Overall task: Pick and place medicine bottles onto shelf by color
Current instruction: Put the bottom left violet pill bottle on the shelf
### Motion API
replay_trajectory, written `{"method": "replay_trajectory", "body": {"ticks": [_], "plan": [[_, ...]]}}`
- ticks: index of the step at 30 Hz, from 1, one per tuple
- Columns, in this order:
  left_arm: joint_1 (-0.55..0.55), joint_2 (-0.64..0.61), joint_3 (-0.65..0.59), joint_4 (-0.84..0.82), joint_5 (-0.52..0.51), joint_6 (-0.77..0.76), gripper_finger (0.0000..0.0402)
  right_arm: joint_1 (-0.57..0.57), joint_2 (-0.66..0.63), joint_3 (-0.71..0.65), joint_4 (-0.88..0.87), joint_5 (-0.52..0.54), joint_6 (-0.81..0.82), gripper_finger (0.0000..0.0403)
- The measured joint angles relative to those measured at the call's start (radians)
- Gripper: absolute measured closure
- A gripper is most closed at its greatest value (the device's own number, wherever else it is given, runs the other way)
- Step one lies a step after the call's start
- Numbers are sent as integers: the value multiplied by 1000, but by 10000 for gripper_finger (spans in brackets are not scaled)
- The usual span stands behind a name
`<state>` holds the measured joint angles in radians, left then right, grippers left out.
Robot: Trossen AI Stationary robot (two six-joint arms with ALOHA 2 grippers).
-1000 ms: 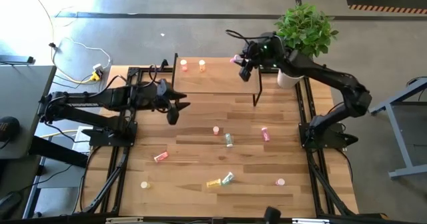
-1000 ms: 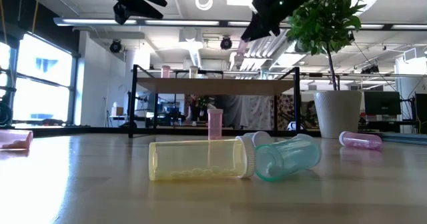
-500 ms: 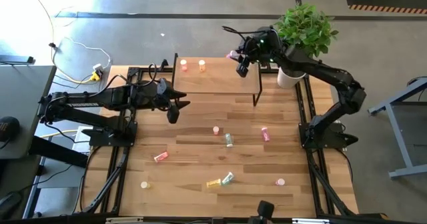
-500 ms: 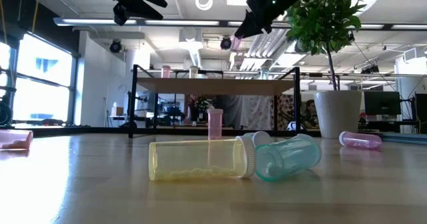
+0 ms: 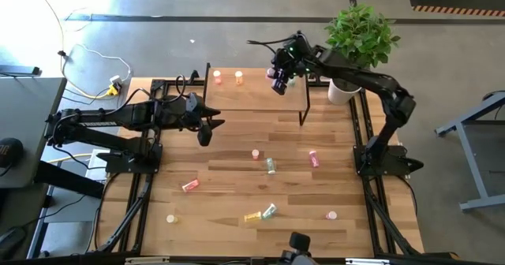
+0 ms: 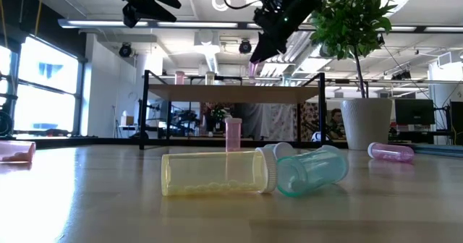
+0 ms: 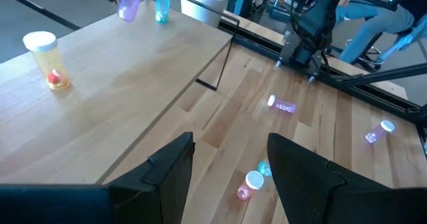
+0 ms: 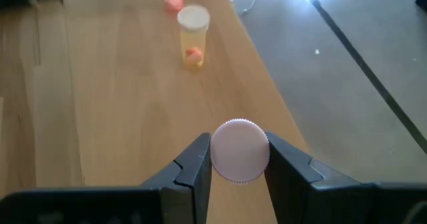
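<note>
My right gripper (image 5: 276,79) is shut on a pink medicine bottle (image 6: 252,69) and hangs over the far part of the shelf (image 5: 256,98), a raised light-wood board on black legs. A red-orange bottle (image 5: 217,76) and a yellow one (image 5: 238,76) stand upright on the shelf's far left part. My left gripper (image 5: 204,132) hovers open with nothing between its fingers, above the table just in front of the shelf's left end. More medicine bottles lie on the tabletop, among them a yellow (image 6: 213,173) and a pale green one (image 6: 311,171). My right gripper pinches the pink bottle at its pale cap (image 8: 239,151), one finger on either side. The fingers slant down from the table's right. The bottle hangs upright below the fingertips, its bottom end (image 6: 252,72) clear of the shelf board.
A potted plant in a white pot (image 5: 341,90) stands at the shelf's right end. Loose bottles are scattered over the near half of the table, such as a pink one (image 5: 314,158), a green one (image 5: 271,166) and a yellow one (image 5: 171,218). The shelf's middle is bare.
My right gripper has carried the pink bottle toward the table's left along the shelf's far side and sunk a little, tipping further downward. The bottle stays upright in the hold, now lower over the board.
</note>
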<state>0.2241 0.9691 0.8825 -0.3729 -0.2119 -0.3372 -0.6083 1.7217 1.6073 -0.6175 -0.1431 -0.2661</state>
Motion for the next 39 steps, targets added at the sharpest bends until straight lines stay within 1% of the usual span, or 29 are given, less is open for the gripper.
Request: {"method": "replay_trajectory", "body": {"ticks": [7,13,16,35,39], "plan": [[0,0,0,-4,0,0,218,1,42,0,-7,-43,-68,299],[0,0,0,-5,0,0,218,2,66,0,-10,-41,-98,299],[0,0,0,-5,0,0,218,2,68,0,-9,-19,-117,299],[0,0,0,-23,1,0,218,-2,80,0,-8,-22,-124,299],[0,0,0,-31,31,0,218,-2,80,0,-8,-22,-124,291]]}}
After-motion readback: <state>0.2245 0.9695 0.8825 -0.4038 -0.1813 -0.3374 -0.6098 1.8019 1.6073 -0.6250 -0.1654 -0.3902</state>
